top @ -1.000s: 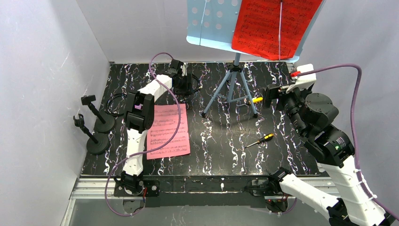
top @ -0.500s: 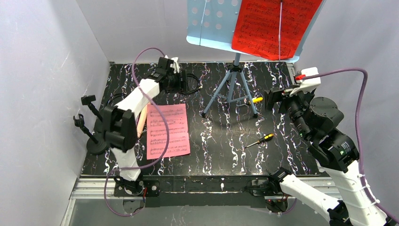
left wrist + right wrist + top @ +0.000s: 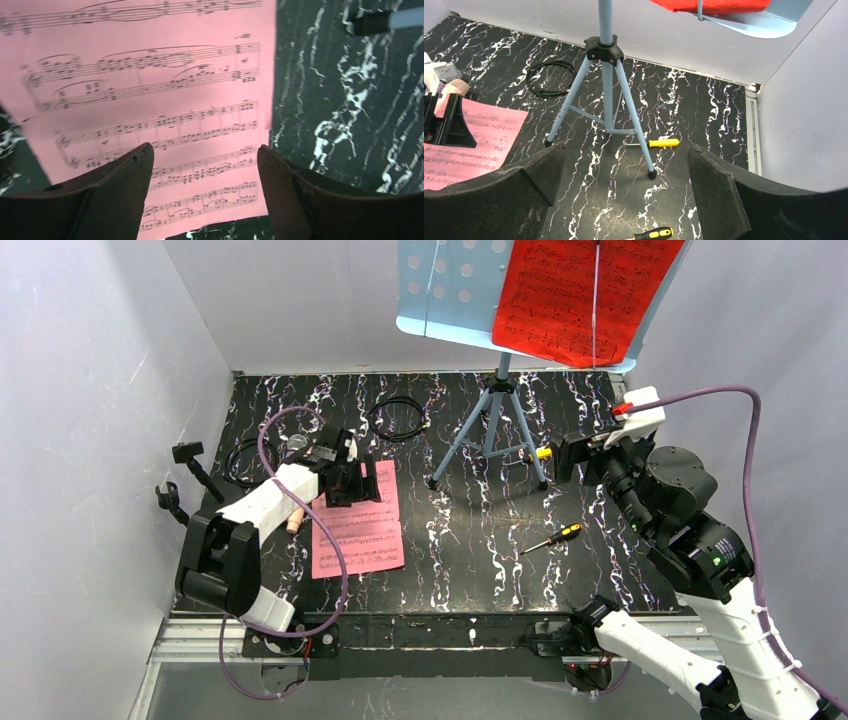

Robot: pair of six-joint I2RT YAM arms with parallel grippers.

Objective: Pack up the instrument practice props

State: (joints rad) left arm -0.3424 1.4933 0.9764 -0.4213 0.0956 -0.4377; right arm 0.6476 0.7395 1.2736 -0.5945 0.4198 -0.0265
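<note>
Over the upper part of the pink sheet-music page (image 3: 358, 530), the left gripper (image 3: 204, 150) hangs with its fingers spread and nothing between them. The page lies flat on the black marbled table (image 3: 470, 560), left of centre. A cream microphone (image 3: 293, 523) lies just beside the page's left edge, partly hidden under the left forearm.

At the left wall stand two black mic posts, the far post (image 3: 187, 454) and the near post (image 3: 170, 500); their bases are hidden behind the left arm.

The right gripper (image 3: 624, 150) is raised at the right side, its fingers spread wide and empty, facing the blue music stand (image 3: 440, 290). A red sheet-music page (image 3: 580, 295) rests on the stand's desk.

Two yellow-handled screwdrivers lie on the table: one (image 3: 545, 452) by the tripod's right foot, one (image 3: 558, 534) nearer the arms. A coiled black cable (image 3: 398, 417) lies left of the tripod.
</note>
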